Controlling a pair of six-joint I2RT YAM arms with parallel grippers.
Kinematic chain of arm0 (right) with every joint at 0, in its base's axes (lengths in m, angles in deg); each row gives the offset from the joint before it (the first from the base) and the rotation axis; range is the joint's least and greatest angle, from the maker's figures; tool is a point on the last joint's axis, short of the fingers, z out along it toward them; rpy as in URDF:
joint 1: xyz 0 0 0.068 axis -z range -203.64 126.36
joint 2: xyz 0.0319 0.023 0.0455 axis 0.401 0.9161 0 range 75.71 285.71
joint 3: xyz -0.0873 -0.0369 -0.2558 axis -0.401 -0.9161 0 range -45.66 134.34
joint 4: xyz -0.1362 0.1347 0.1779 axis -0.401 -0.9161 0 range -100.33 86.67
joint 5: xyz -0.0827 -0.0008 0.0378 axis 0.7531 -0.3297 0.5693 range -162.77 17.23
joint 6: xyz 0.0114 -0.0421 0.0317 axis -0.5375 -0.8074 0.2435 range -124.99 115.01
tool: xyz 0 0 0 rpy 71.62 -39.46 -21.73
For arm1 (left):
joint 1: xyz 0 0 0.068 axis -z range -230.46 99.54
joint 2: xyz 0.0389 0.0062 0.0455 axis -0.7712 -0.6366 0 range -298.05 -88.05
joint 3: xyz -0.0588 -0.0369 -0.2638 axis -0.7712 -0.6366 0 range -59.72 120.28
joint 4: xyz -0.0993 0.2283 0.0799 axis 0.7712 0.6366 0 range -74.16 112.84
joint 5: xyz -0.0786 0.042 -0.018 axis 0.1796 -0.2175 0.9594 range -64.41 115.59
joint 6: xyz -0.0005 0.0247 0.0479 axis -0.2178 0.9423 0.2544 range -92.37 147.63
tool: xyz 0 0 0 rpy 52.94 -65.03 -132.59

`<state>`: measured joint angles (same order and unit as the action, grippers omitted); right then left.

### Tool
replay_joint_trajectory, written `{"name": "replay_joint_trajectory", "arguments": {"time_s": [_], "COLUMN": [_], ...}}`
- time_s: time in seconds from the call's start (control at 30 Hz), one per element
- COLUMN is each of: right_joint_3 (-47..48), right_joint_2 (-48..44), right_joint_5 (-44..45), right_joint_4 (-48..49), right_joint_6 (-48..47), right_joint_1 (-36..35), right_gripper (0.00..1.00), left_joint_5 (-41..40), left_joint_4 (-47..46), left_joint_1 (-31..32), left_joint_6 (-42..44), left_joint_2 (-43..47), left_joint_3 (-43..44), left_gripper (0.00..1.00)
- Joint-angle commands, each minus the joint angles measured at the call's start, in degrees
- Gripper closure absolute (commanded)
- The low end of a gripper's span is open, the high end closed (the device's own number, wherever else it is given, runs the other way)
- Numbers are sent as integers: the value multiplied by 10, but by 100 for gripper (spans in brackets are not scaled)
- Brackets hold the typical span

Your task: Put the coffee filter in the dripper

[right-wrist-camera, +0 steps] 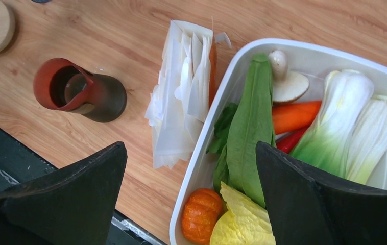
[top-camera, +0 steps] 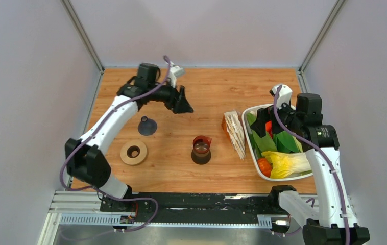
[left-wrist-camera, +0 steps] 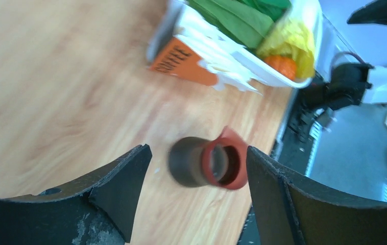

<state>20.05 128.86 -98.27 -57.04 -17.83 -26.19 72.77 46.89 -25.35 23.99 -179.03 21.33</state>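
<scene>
Coffee filter paper does not lie loose anywhere in these views. The only filters are packed in the stack [top-camera: 235, 133], which stands just beside the white tray [right-wrist-camera: 309, 53] of vegetables. I cannot pick one sheet out from the rest. The dripper [top-camera: 147, 126] sits well apart from the stack on the left half of the table [top-camera: 217, 87], near the tan ring [top-camera: 134, 152]. It appears to rest wide mouth down with its narrow end up.

The left hand [top-camera: 184, 104] hovers above the table beyond the dripper, jaws wide apart and holding nothing. The right hand [right-wrist-camera: 191, 168] hangs over the left side of the tray, also spread wide and empty.

The step in hand looks like fetching one filter, and the right hand is the nearer. To do it well, pinch only the outermost sheet by its free edge and peel it off slowly, so its neighbours stay behind. The paper is thin and will crumple under a hard squeeze. If the dripper is indeed inverted, the left hand should first turn it mouth up.

Only the overhead view shows the dripper and both arms. The right wrist view shows the sheets fanned loosely and leaning on the tray. The left wrist view is blurred but shows lettering on the orange holder, with the brown jug [left-wrist-camera: 207, 162] below.
</scene>
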Motion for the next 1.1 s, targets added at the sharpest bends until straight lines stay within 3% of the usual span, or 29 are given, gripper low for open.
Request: {"name": "replay_joint_trajectory", "arguments": {"time_s": [0.0,0.13,0.2,0.33,0.47,0.6,0.77,0.87,1.07], "right_joint_3": [34,39,41,41,36,26,21,25,27], "right_joint_2": [9,35,56,81,89,89,82,82,83], "right_joint_5": [-68,-95,-99,-96,-77,-70,-82,-86,-84], "right_joint_4": [47,60,60,69,75,73,69,60,48], "right_joint_6": [-25,-35,-30,-25,-20,-19,-18,-24,-31], "right_joint_1": [-3,-2,-3,-3,-4,-6,-7,-8,-7], "right_gripper": [0,0,0,0,0,0,0,0,0], "left_joint_5": [-18,-64,-84,-144,-254,-272,-224,-131,-61], "left_joint_4": [148,319,382,415,341,280,270,332,414], "left_joint_1": [-107,-227,-330,-449,-477,-478,-493,-547,-598], "left_joint_6": [122,262,317,380,391,399,412,466,522], "left_joint_2": [100,150,166,193,218,216,141,63,-81], "left_joint_3": [28,15,-12,-97,-202,-266,-256,-214,-153], "left_gripper": [20,20,20,20,20,20,23,25,26]}}
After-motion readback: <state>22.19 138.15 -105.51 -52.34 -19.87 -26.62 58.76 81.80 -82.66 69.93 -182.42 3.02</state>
